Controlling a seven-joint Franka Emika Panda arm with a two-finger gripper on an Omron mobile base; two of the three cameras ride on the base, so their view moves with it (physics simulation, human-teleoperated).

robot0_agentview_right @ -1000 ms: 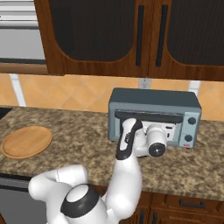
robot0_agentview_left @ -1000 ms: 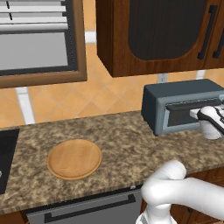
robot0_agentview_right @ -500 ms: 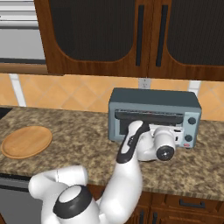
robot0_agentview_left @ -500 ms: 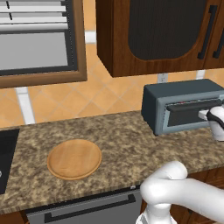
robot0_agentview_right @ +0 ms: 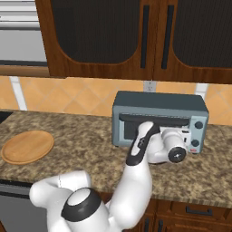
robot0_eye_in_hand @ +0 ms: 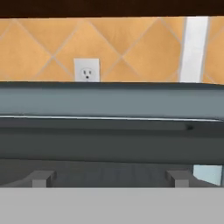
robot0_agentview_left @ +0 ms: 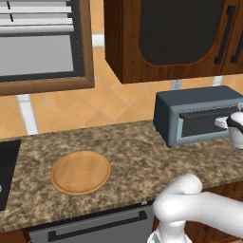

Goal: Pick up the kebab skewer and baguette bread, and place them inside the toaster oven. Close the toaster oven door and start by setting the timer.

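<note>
The grey-blue toaster oven [robot0_agentview_left: 190, 102] [robot0_agentview_right: 158, 102] stands on the counter against the tiled wall. The toaster oven door [robot0_agentview_left: 199, 124] [robot0_agentview_right: 126, 132] is up against the oven's front, its dark handle bar [robot0_agentview_right: 154, 120] along the top. My gripper [robot0_agentview_right: 182, 133] [robot0_agentview_left: 223, 123] hovers right in front of the oven, near its right end beside the control strip [robot0_agentview_right: 198, 131]. In the hand view my gripper [robot0_eye_in_hand: 109, 179] is open, its fingertips [robot0_eye_in_hand: 41, 178] wide apart with nothing between them, and the oven top [robot0_eye_in_hand: 109, 100] lies close ahead. The kebab skewer and the baguette bread are out of view.
A round wooden plate [robot0_agentview_left: 80, 172] [robot0_agentview_right: 27, 146] lies bare on the granite counter to the left. Dark wooden cabinets [robot0_agentview_right: 136, 41] hang low over the oven. A wall outlet [robot0_eye_in_hand: 86, 70] sits behind it. A dark cooktop [robot0_agentview_left: 7, 166] borders the counter's far left.
My hand has slid to the right along the oven's front, from the middle of the door toward the control strip. The plate and oven have stayed put.
</note>
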